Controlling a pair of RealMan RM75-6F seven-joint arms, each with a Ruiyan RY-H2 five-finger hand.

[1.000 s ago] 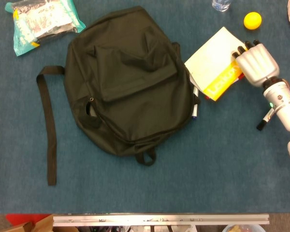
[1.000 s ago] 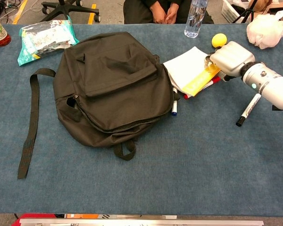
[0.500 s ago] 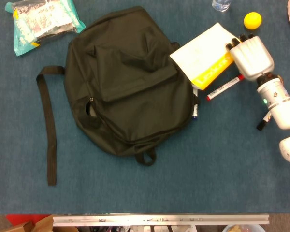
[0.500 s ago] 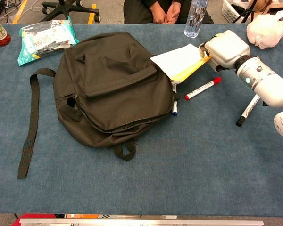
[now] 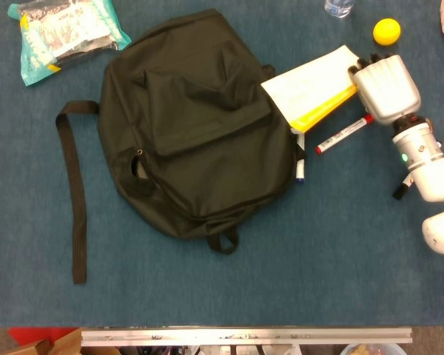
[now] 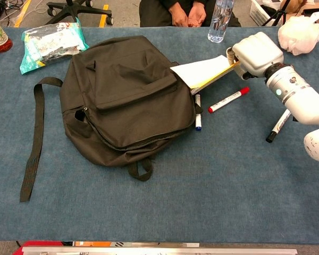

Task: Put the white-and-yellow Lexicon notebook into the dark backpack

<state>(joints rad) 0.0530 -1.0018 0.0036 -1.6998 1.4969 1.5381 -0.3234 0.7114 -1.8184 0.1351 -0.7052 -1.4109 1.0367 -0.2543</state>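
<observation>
In the upper right of the head view, my right hand [image 5: 385, 87] pinches the far edge of the Lexicon notebook [image 5: 311, 87], tilted, its near corner touching the dark backpack [image 5: 192, 118]. I see no open zipper there, so it may jam on fabric or slip onto the red marker [image 5: 344, 134].

Blue-carpeted worktop [image 5: 281, 266]. Lying on it: dark backpack [image 5: 192, 118] with strap [image 5: 75, 200] trailing left, teal snack packet [image 5: 63, 29] upper left, red-capped marker [image 5: 344, 134], blue-capped marker [image 5: 300, 168], black marker [image 6: 278, 125], yellow ball [image 5: 387, 31], water bottle [image 6: 221, 20].
</observation>
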